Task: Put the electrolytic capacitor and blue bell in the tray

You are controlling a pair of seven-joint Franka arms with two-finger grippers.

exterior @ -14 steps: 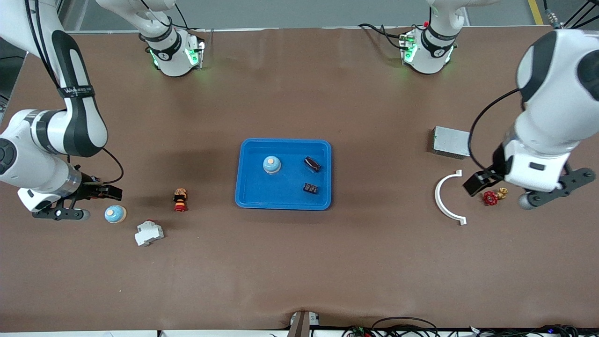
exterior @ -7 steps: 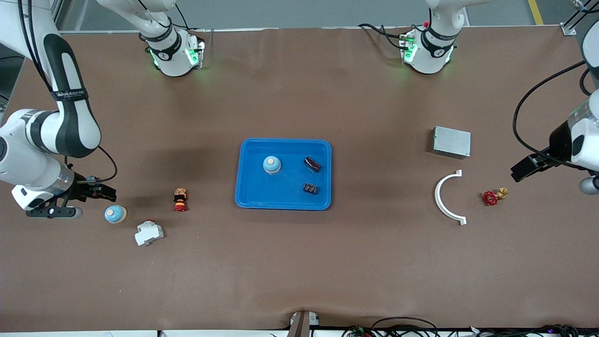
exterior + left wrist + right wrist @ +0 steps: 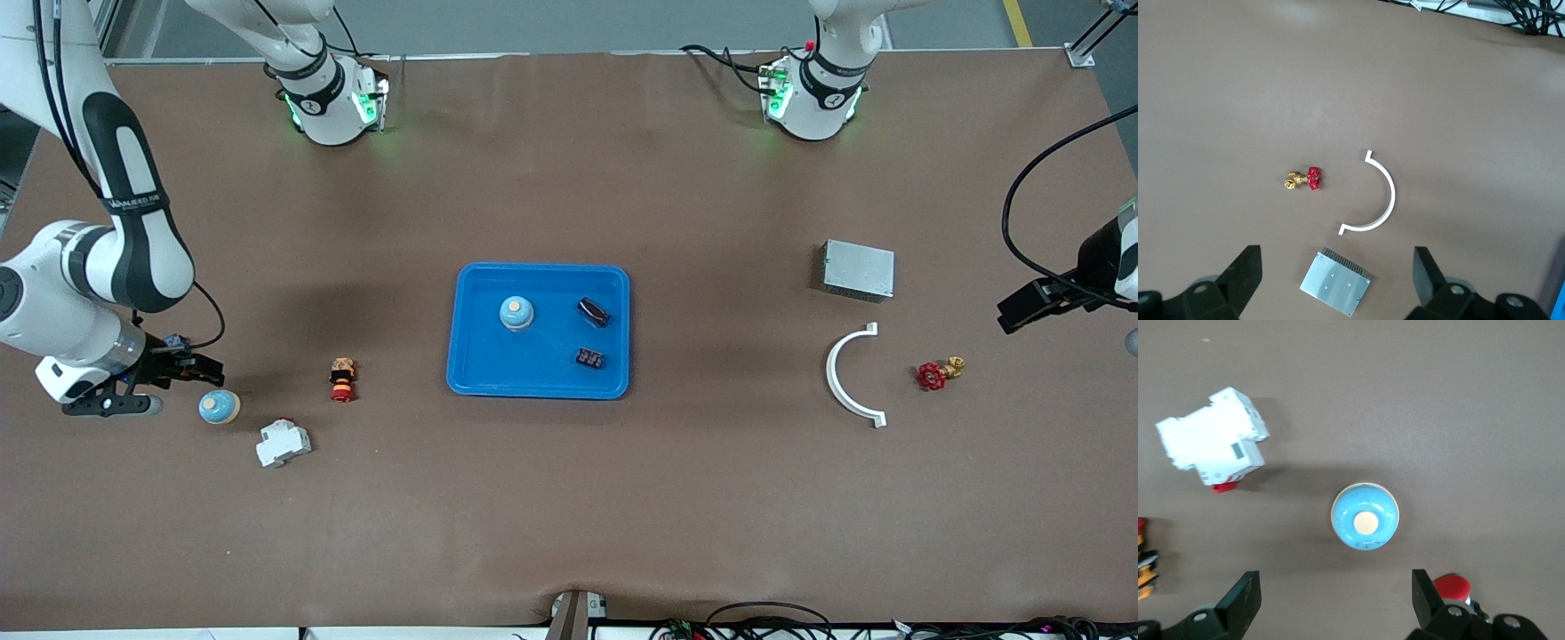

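Observation:
The blue tray (image 3: 480, 373) lies mid-table. In it stand a blue bell (image 3: 516, 312), a dark cylindrical capacitor (image 3: 593, 311) and a small dark block (image 3: 589, 358). A second blue bell (image 3: 219, 407) (image 3: 1365, 517) sits on the table toward the right arm's end. My right gripper (image 3: 209, 366) (image 3: 1331, 590) hovers open just beside that bell, which lies outside its empty fingers. My left gripper (image 3: 1013, 313) (image 3: 1336, 267) hangs open and empty high over the left arm's end of the table. In the left wrist view a grey box (image 3: 1335, 283) shows between its fingers.
A white breaker (image 3: 284, 443) (image 3: 1211, 445) and a red-and-yellow push button (image 3: 342, 379) lie near the outer bell. Toward the left arm's end are the grey box (image 3: 858, 269), a white arc (image 3: 845, 378) (image 3: 1386, 200) and a red-handled brass valve (image 3: 933, 374) (image 3: 1306, 179).
My left arm has swung away from the valve toward its end of the table, and now shows only partly in the front view. The right arm shifted slightly. No object moved.

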